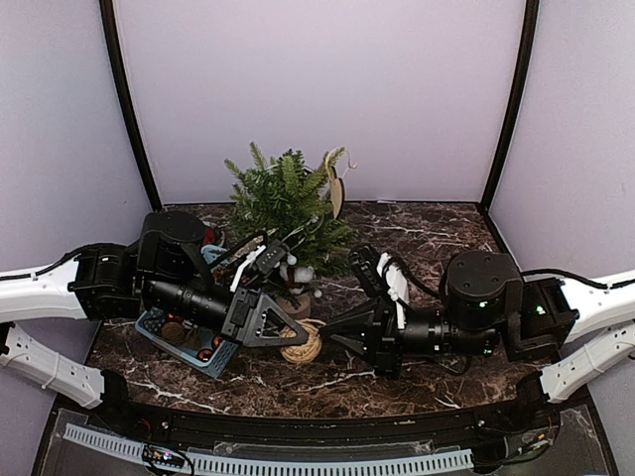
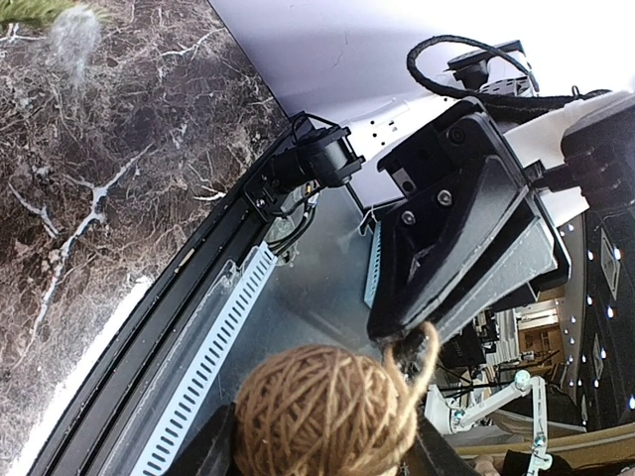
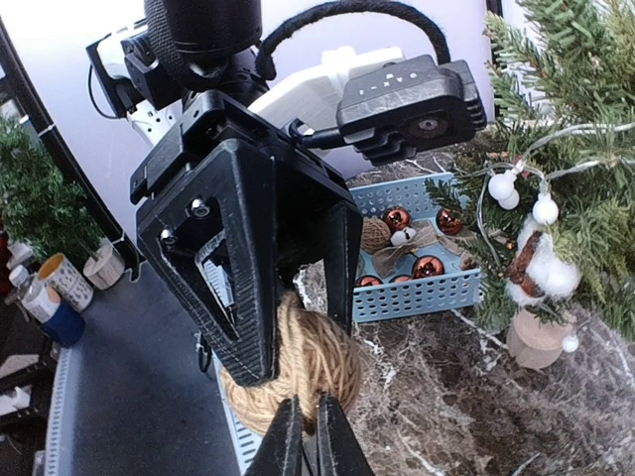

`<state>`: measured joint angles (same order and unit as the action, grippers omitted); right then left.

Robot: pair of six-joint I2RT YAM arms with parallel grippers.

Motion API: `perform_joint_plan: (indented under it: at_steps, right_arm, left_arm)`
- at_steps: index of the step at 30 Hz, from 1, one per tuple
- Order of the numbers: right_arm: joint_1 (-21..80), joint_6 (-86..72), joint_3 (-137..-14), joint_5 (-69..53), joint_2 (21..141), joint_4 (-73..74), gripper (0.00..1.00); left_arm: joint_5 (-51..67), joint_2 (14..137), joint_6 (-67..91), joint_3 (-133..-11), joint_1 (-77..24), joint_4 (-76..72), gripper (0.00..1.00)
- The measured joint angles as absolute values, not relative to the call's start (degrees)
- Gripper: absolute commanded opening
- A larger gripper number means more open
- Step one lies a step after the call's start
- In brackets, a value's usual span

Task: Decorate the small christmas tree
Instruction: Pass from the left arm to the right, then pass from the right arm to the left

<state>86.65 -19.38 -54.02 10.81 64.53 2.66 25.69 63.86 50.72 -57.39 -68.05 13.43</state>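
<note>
left jaws: closed on twine ball point(image 2: 322, 412) | right jaws: pinched shut on ball's loose strand point(image 2: 422, 347) | small christmas tree point(image 1: 288, 203): stood upright on bench point(image 1: 437, 382), just behind ball

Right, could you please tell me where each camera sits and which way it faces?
Top external: above and behind the arm bases, looking down on the marble table and small christmas tree; both arms show.
Left wrist: looks along the left gripper, which holds the twine ball, at the right gripper; own fingers at the bottom.
Right wrist: faces the opposite way, towards the tree and blue basket; own shut fingers at the bottom.
Shared: every view shows the ball; each wrist view shows the other gripper.
</note>
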Motion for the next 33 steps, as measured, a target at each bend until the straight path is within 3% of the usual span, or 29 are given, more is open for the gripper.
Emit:
perform_joint_plan:
  at_steps: [5,14,18,33]
  right_arm:
    - [86.65,-19.55,-53.95,10.76,64.38,1.5,0.0]
    - [84.79,-22.83,-52.4,8.88,59.29,0.78,0.0]
    - [80.77,-25.78,-52.51,6.02,58.81,5.61,0.0]
    - [65.34,-33.41,-55.59,-4.58,58.98,24.08,0.0]
  left_arm:
    - [25.91,63.86,50.81,-57.39,-68.05,13.43,0.3]
    - [24.95,63.86,49.34,-56.71,-68.05,13.56,0.7]
    - [24.08,63.86,48.29,-55.99,-68.05,14.37,0.81]
    - [17.52,58.41,45.23,-51.7,-68.05,16.05,0.85]
